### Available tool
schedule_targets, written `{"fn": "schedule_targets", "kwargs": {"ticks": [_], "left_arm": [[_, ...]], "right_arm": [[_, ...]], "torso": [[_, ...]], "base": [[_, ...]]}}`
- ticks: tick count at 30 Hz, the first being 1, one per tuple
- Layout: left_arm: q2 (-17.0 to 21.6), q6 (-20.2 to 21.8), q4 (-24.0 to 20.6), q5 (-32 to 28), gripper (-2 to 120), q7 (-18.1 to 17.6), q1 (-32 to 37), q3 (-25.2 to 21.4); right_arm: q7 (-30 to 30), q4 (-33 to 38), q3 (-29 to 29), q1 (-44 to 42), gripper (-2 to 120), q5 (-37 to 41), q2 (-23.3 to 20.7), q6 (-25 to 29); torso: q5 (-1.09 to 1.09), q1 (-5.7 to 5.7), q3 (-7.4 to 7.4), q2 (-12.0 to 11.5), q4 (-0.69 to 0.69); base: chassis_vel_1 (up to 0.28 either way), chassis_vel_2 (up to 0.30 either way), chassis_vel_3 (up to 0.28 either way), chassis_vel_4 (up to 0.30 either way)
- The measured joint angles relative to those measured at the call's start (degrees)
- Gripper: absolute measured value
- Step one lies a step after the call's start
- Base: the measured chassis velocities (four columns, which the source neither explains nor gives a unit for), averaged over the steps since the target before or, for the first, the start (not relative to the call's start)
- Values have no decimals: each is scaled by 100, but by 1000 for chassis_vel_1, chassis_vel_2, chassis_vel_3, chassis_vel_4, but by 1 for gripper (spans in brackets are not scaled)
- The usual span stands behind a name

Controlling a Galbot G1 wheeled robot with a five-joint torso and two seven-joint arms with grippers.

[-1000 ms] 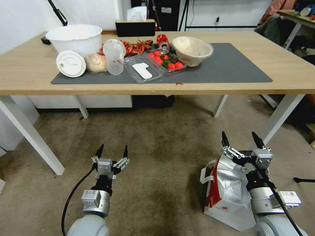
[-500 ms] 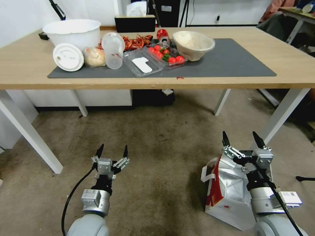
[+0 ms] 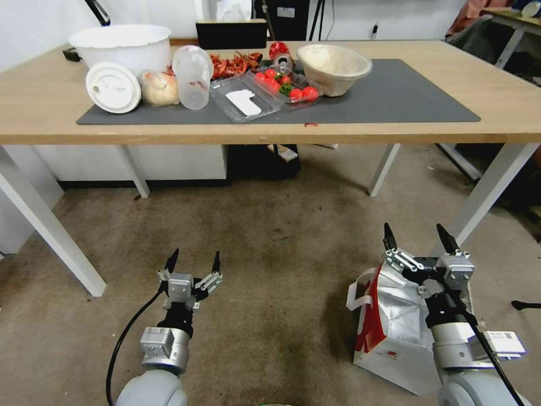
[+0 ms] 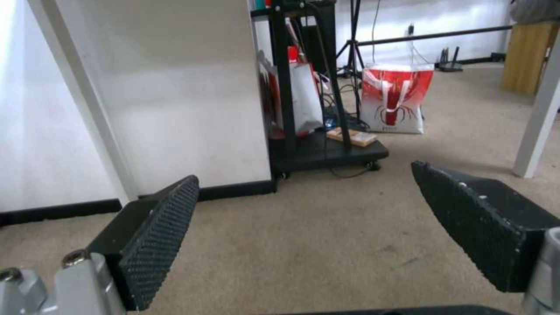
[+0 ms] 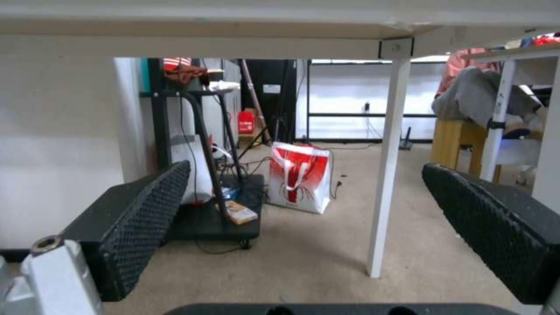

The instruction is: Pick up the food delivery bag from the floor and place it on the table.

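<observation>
Zero progress: bag (image 3: 394, 332) sits on floor (image 3: 270, 254), table (image 3: 507, 113) awaits. Right gripper (image 3: 420, 242) above it, left gripper (image 3: 193, 262) idle (both wide open, empty).

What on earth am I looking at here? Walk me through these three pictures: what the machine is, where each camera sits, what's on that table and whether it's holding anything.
This is a wheeled robot with two arms. The wide picture comes from a camera on its head, looking down and forward. The left gripper hangs open over the floor, a stained beige carpet. The right gripper is open too, above the food delivery bag, a white and red bag with foil lining standing on the carpet. Nothing is held.

On the table, a dark grey mat carries a white tub, a lid, a clear cup, a tray of tomatoes and a beige bowl.

The other two pictures come from cameras on each wrist, looking out between that gripper's ribbed black fingers under the table.
</observation>
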Motion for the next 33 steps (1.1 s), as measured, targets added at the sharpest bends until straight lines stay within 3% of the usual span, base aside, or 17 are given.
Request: {"fn": "schedule_targets", "kwargs": {"ticks": [22, 27, 33], "left_arm": [[2, -9, -7, -13, 93, 7, -35, 39], [39, -35, 63, -46, 93, 3, -89, 31], [20, -435, 303, -184, 93, 59, -192, 121]], "right_arm": [[36, -106, 95, 4, 100, 23, -70, 19], [54, -136, 177, 17, 100, 25, -67, 14], [89, -249, 336, -100, 100, 39, -149, 109]], "torso": [[0, -44, -435, -484, 0], [-1, -57, -435, -546, 0], [0, -61, -434, -558, 0]], "base": [[0, 0, 0, 0], [0, 0, 0, 0], [0, 0, 0, 0]]}}
